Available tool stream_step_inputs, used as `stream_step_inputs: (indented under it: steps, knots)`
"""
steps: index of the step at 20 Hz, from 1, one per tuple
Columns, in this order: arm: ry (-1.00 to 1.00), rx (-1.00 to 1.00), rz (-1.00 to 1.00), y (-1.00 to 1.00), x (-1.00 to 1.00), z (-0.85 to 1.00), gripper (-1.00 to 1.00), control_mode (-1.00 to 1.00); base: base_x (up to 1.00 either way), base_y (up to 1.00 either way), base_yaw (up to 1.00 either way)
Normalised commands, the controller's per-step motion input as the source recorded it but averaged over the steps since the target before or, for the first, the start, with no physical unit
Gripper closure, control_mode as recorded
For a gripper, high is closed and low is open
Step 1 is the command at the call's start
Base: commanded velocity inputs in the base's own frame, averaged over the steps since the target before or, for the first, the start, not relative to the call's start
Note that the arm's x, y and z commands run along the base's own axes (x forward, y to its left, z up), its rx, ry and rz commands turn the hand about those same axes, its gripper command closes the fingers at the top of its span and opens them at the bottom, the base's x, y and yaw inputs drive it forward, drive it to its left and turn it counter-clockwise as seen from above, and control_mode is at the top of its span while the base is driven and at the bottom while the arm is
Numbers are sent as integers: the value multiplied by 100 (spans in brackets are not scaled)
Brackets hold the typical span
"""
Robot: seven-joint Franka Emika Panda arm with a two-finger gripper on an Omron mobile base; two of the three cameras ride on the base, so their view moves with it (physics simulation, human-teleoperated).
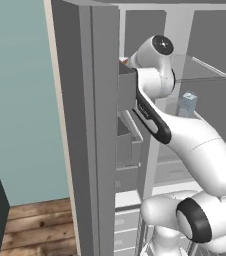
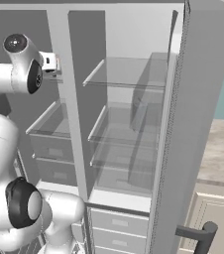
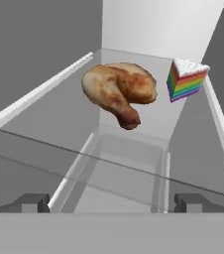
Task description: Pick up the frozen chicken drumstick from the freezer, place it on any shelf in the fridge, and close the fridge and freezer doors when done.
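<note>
Hand cam looking straight into the freezer (image 3: 44, 59). The drumstick (image 3: 118, 90) sits on a clear glass shelf (image 3: 44, 149) toward the back, fat end up-left, thin end pointing down-right. Just beside it, to the right in this view, is a rainbow-striped wedge w/ white top (image 3: 186, 80); the two are close but there's a sliver of gap between them. Both sit a little in front of the pale back wall.

Gripper (image 3: 112, 202): fingertips (image 3: 32, 202) poke up at the bottom corners of the hand view, spread wide, nothing between them. Drumstick is well ahead of the tips, no contact.

Left base cam: the arm (image 1: 195, 150) rises from lower right, bends up and left, wrist going in behind the freezer door (image 1: 92, 125), which stands open, edge toward us. Grey bins (image 1: 127, 87) on the door's inner side sit right by the wrist. A pale blue carton (image 1: 187, 104) stands on a shelf further right, past the forearm.

Right base cam: upper arm and elbow at left, hand reaching into the narrow compartment at top left. The fridge (image 2: 129, 124) is open too, w/ glass shelves (image 2: 126, 74) stacked and pale drawers (image 2: 116, 223) below. The fridge door (image 2: 203, 124) is swung open at right, bar handle (image 2: 198, 233) at its foot.
</note>
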Motion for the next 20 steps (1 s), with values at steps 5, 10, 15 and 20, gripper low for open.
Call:
stream_step_inputs:
  steps: [5,10,15,20]
  knots:
    - [-3,-15,15,6,37,-14,-100,-100,0,0,0]
    - [0,-10,1,4,67,0,-100,-100,0,0,0]
    - [0,-4,0,1,61,0,-100,-100,0,0,0]
    - [2,0,0,3,43,-4,-100,-100,0,0,0]
